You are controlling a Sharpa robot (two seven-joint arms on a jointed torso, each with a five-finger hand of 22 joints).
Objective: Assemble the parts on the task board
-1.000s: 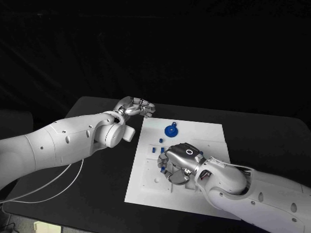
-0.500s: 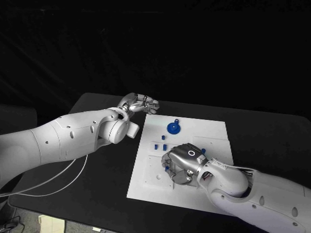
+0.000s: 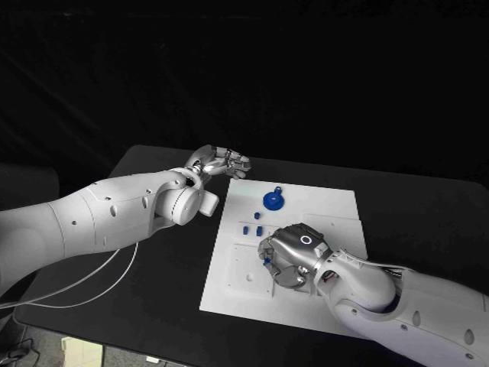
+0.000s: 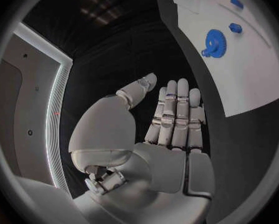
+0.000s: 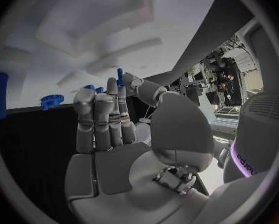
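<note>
Over the task board (image 3: 311, 210), we are pinching a small blue part (image 5: 119, 77) in our right hand (image 3: 291, 260); left hand (image 3: 221, 162) is hovering empty, fingers apart. Stiff, light, probably slippery: grip its sides.

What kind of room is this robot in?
Probably a robot test lab. A white task board with small blue parts lies on a black table before black curtains, and both robot hands work there: left, right.

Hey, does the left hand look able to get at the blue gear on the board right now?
Probably yes. The left hand hovers open off the task board's far left corner, holding nothing, and the blue gear lies uncovered nearby. The right hand works nearer the robot, out of that path.
</note>
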